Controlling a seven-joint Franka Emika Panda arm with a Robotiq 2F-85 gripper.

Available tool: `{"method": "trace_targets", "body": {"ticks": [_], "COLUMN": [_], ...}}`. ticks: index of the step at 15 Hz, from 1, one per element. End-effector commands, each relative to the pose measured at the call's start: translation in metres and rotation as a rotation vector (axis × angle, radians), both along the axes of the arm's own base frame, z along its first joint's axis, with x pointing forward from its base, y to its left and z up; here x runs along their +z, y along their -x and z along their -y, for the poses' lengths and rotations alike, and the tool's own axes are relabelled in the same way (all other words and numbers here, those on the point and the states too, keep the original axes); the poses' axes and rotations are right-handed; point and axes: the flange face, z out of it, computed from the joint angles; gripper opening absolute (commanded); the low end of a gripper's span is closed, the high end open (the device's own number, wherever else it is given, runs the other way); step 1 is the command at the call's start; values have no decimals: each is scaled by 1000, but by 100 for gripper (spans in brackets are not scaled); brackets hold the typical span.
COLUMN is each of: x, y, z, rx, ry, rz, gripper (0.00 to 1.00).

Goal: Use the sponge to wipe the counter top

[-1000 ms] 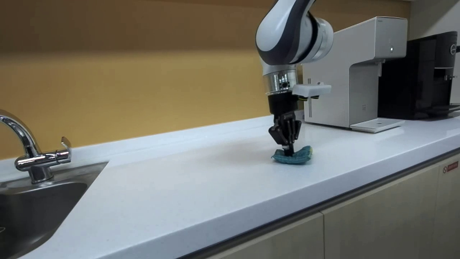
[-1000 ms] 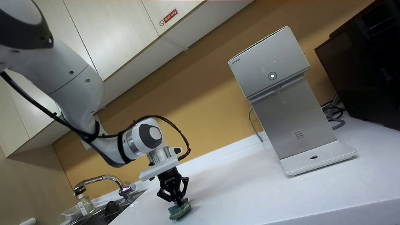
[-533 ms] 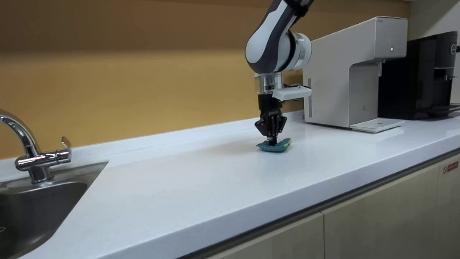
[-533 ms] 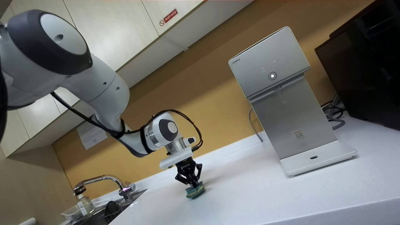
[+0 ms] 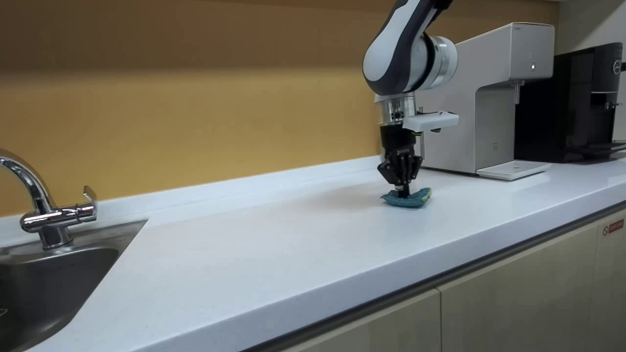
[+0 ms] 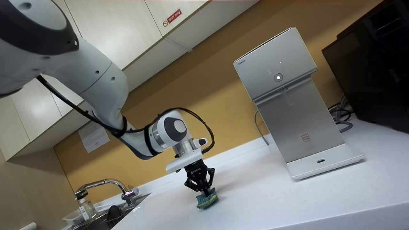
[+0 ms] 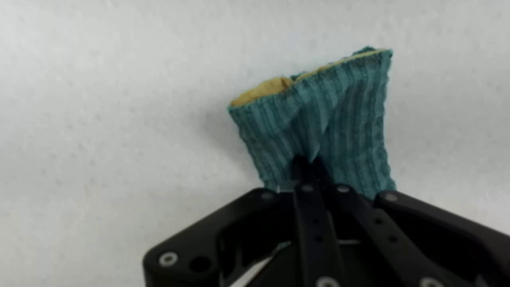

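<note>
My gripper (image 7: 310, 166) pinches the sponge (image 7: 354, 119) by its creased middle, down on the counter top (image 5: 274, 254). From there, in an exterior view, the front edge (image 5: 440, 260) lies at 5 o'clock, the low back ledge (image 5: 313, 173) at 11, the white appliance (image 5: 484, 58) near at 1; toward 9 I have a long stretch before the sink (image 5: 107, 237).

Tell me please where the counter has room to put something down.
Free: the counter between sink and sponge, and the strip from the white machine to the front edge. Crowded: around the sponge, which the gripper pinches, and between white machine and black machine, where cables lie.
</note>
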Motion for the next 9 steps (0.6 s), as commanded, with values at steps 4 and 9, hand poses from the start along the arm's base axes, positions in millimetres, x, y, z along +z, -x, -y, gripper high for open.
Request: {"method": "trace_targets", "body": {"ticks": [4,9], "x": [-21,-24], "y": [125,152], "z": [41,52], "rx": [-35,-55], "ry": [56,54], "rz": [-153,-160], "gripper": [1,1]}}
